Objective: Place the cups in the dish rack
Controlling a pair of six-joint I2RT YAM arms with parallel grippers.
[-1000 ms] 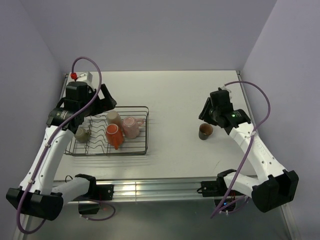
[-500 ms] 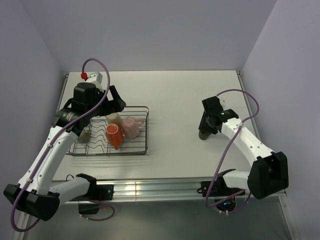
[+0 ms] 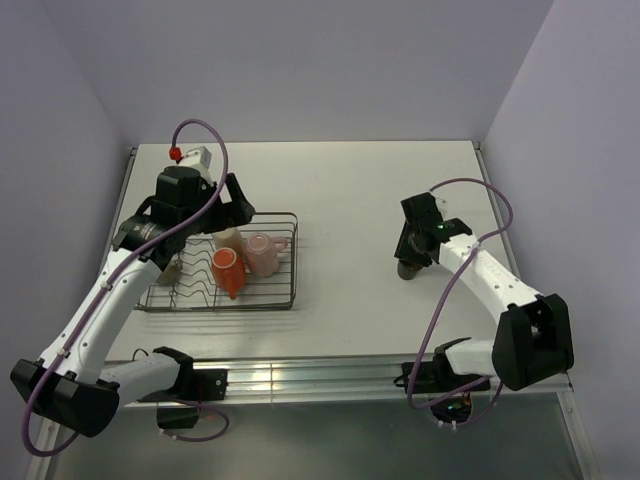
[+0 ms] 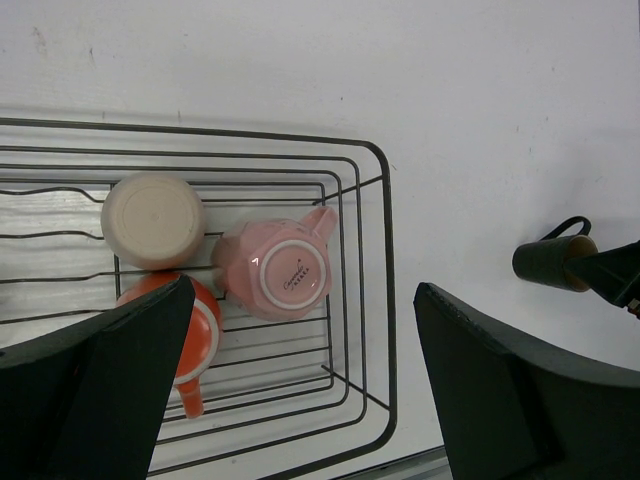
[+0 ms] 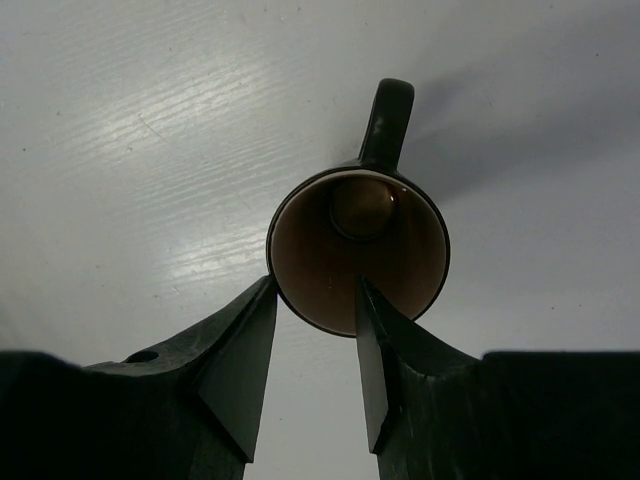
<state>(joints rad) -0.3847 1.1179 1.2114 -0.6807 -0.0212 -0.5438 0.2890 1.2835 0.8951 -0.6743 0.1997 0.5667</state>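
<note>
One dark brown mug (image 5: 388, 255) — upright; handle away from claw (image 5: 315, 300).

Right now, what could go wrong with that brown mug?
1. The right tool straddles only one side of the dark brown mug's rim, so the mug might tilt or slip out when lifted.
2. The dish rack already holds a pink mug, an orange mug and a beige tumbler, so the brown one could bump them going in.
</note>
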